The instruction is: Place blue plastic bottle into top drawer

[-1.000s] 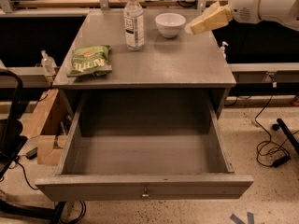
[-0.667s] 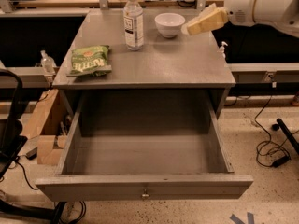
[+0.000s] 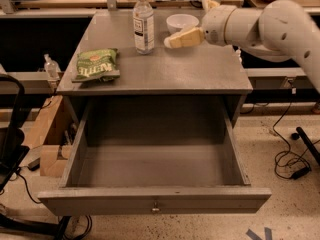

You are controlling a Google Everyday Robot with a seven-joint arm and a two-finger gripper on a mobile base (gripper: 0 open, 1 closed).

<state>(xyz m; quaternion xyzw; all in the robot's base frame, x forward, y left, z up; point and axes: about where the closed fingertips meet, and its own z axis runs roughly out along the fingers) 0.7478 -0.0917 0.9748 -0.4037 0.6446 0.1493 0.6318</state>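
Note:
The blue plastic bottle (image 3: 143,24), clear with a white cap and white label, stands upright at the back of the grey cabinet top (image 3: 200,74). My gripper (image 3: 171,41), cream-coloured on a white arm reaching in from the right, hovers just right of the bottle and in front of the white bowl (image 3: 181,21). It holds nothing that I can see. The top drawer (image 3: 155,200) is pulled fully open below, and its grey inside is empty. Its small metal knob (image 3: 155,207) sits at the middle of the front panel.
A green snack bag (image 3: 97,64) lies on the left of the cabinet top. A tiny clear pump bottle (image 3: 50,67) stands on a ledge to the left. Wooden boxes (image 3: 47,129) sit beside the cabinet on the left. Cables (image 3: 290,159) lie on the floor at the right.
My gripper and arm have moved left and slightly down, from right of the bowl to just beside the bottle. The bottle, bowl, bag and drawer have not moved.

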